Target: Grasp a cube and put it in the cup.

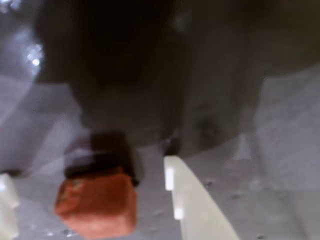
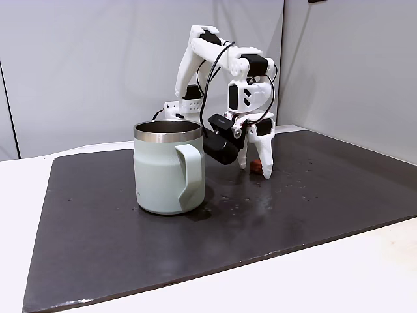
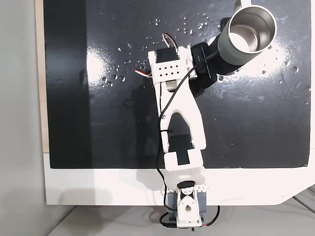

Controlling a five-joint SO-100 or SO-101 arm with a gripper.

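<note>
Your pincer (image 1: pixel 87 200) stands released around the cube (image 1: pixel 97 204), low left in the wrist view, resting on the tabletop (image 2: pixel 313 195); grasp, lift and drop into the cup (image 2: pixel 163 176) all remain.

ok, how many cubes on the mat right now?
1. The reddish-brown cube sits on the dark mat between the open gripper fingers, right of the cup in a fixed view. Others could be hidden under the arm or inside the cup.
</note>
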